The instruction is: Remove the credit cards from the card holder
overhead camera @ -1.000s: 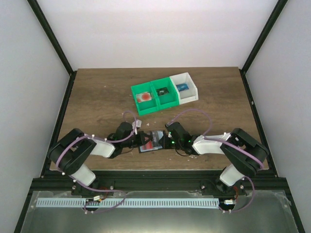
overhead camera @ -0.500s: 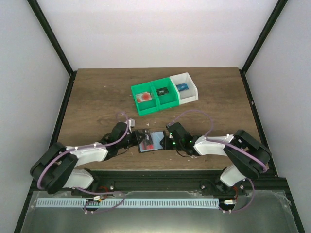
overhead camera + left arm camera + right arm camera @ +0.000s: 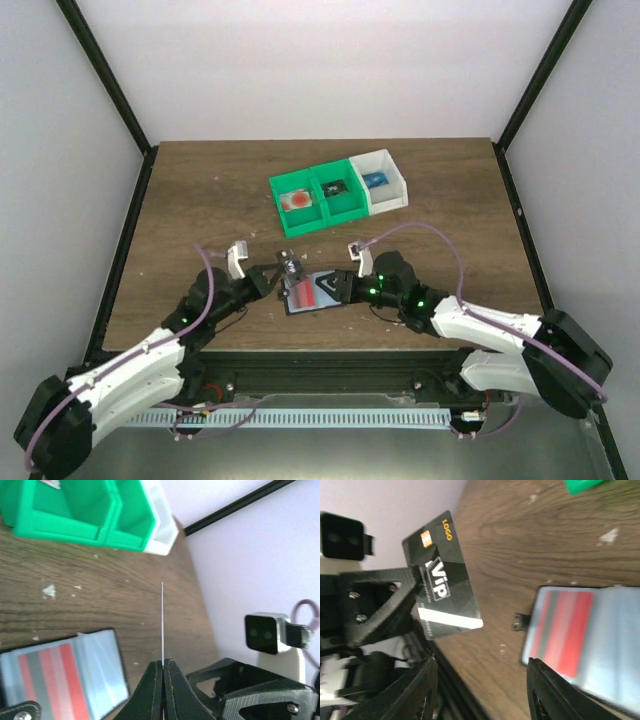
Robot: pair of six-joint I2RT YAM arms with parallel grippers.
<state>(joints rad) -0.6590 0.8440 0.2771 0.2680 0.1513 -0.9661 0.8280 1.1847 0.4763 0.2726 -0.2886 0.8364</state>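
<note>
Robot lab test cell, not a home or shop. Wood-grain bench (image 3: 200, 200) boxed in by plain white panels (image 3: 320, 60) and black frame struts (image 3: 105, 75) running to the upper corners. Left arm (image 3: 125, 365) and right arm (image 3: 485, 325) are bolted to a black rail (image 3: 320, 372) along the bottom, with a slotted cable duct (image 3: 300, 417) below. Plastic sorting bins (image 3: 340, 190) at upper centre.

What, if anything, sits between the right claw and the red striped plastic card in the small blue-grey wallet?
Nothing visible does. The open right gripper faces the flat, black-rimmed card holder, where the red striped plastic card lies. The black plastic card is held aside, pinched in the left gripper.
</note>
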